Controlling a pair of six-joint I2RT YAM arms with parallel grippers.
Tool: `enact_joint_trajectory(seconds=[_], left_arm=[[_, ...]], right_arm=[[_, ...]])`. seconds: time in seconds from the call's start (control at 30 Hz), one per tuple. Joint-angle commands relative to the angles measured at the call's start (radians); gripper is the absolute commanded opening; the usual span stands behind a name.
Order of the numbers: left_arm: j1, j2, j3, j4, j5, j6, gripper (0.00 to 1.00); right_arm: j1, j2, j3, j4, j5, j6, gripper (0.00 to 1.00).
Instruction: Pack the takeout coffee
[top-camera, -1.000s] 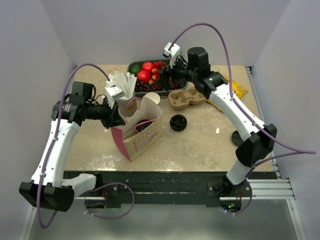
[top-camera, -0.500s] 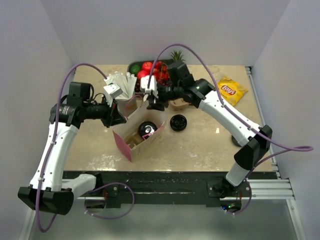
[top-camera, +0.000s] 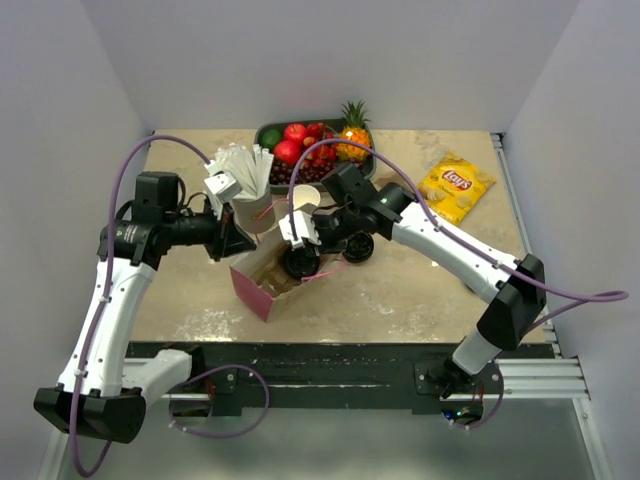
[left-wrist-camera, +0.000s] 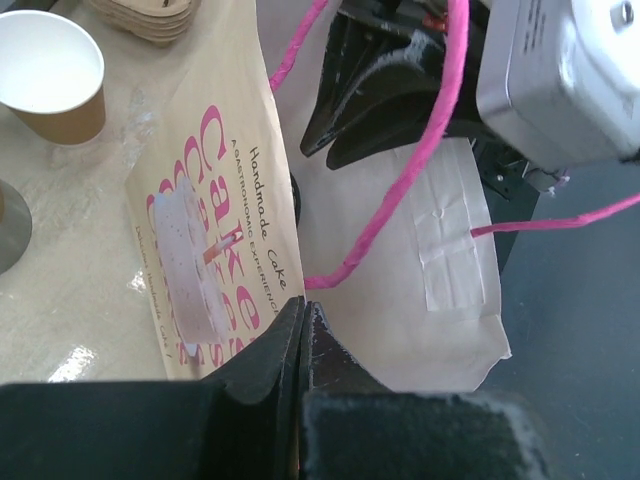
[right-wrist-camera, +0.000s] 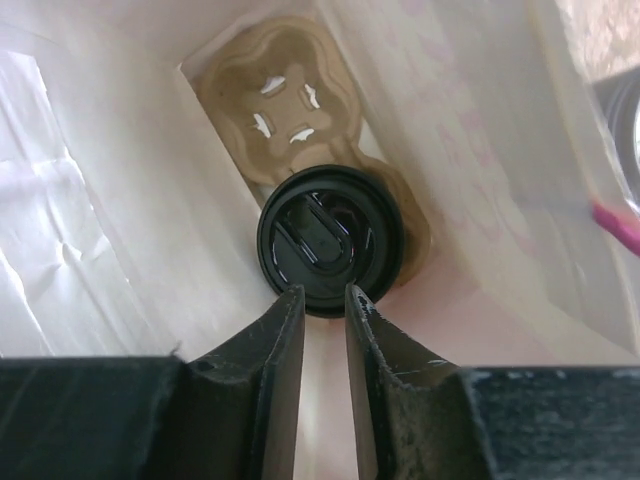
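Note:
The takeout coffee (right-wrist-camera: 330, 240), of which only its round black lid shows, stands in a brown pulp carrier (right-wrist-camera: 285, 110) at the bottom of the paper cake bag (top-camera: 262, 285). My right gripper (right-wrist-camera: 320, 295) hangs inside the bag's mouth just above the lid's near rim. Its fingers (right-wrist-camera: 285, 330) stand a narrow gap apart with nothing between them. From above, the right gripper (top-camera: 300, 262) only partly hides the cup. My left gripper (left-wrist-camera: 302, 310) is shut on the bag's (left-wrist-camera: 220, 230) upper edge and holds the mouth open; it sits left of the bag (top-camera: 225, 238).
A lidless paper cup (top-camera: 305, 200) stands behind the bag, and a loose black lid (top-camera: 358, 245) lies to its right. A fruit tray (top-camera: 300, 148), a holder of white packets (top-camera: 245, 175) and a chips packet (top-camera: 455, 185) are at the back. Stacked carriers (left-wrist-camera: 140, 15) lie beyond the cup.
My right arm swung from the back of the table down into the bag's mouth, and its jaws narrowed. The bag tipped lower and opened wider. The left gripper kept its hold.

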Motion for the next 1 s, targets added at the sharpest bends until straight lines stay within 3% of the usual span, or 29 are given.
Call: enact_joint_trajectory(seconds=[0.0,0.13,0.37,0.73,0.97], left_arm=[[-0.005,-0.003,-0.01,0.072,0.041,-0.032,0.0],[-0.005,0.017,-0.017,0.081,0.051,-0.042,0.0],[-0.005,0.036,-0.021,0.098,0.05,-0.042,0.0],[-0.005,0.057,-0.017,0.097,0.034,-0.02,0.0],[-0.004,0.092,-0.009,0.109,0.007,-0.042,0.0]], right_arm=[[0.03,0.007,-0.029,0.064,0.066,-0.094,0.23],[0.049,0.031,-0.066,0.156,0.09,-0.116,0.12],[0.05,0.12,-0.009,0.162,0.097,-0.133,0.11],[0.058,0.2,-0.012,0.242,0.235,-0.142,0.1],[0.063,0.306,0.049,0.197,0.277,-0.162,0.12]])
